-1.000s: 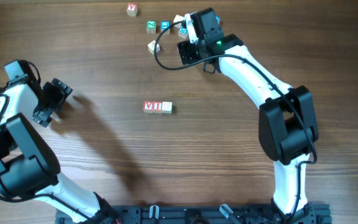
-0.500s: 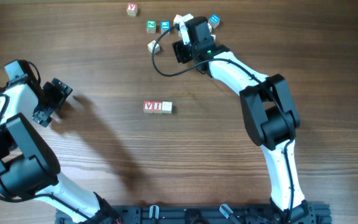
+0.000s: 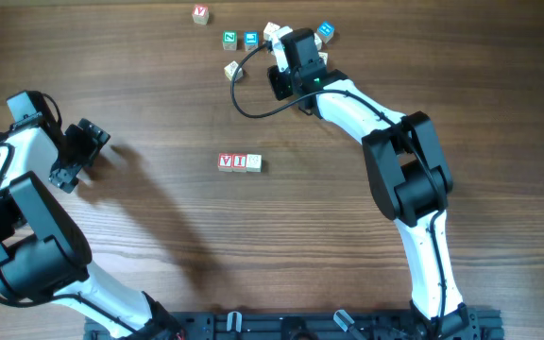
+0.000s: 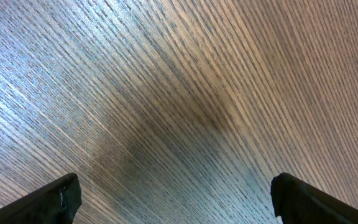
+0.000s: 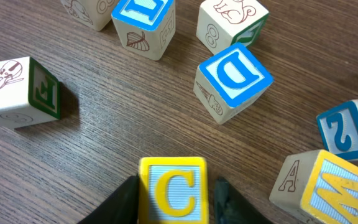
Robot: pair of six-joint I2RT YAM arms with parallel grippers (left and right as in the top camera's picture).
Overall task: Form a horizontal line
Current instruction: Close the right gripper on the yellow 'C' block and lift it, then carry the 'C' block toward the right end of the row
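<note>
A row of three blocks (image 3: 239, 162), two red-lettered and one pale, lies at the table's middle. Loose letter blocks are scattered at the far side. My right gripper (image 3: 283, 49) is among them, and in the right wrist view its fingers (image 5: 174, 200) are closing on a yellow C block (image 5: 173, 186). Around it lie a blue D block (image 5: 234, 81), a green F block (image 5: 20, 92) and a yellow M block (image 5: 328, 186). My left gripper (image 3: 76, 153) is open and empty over bare wood at the left; in its wrist view (image 4: 176, 199) nothing is between the fingers.
More far-side blocks: a red Y block (image 3: 200, 13), a green one (image 3: 229, 39), a blue one (image 3: 250, 39), a pale one (image 3: 233, 70) and a blue one (image 3: 325, 30). The right arm's black cable (image 3: 239, 90) loops toward the row.
The right arm swung its wrist left and folded over the block cluster; a blue block to its right came into view. The left arm and the row have not moved.
</note>
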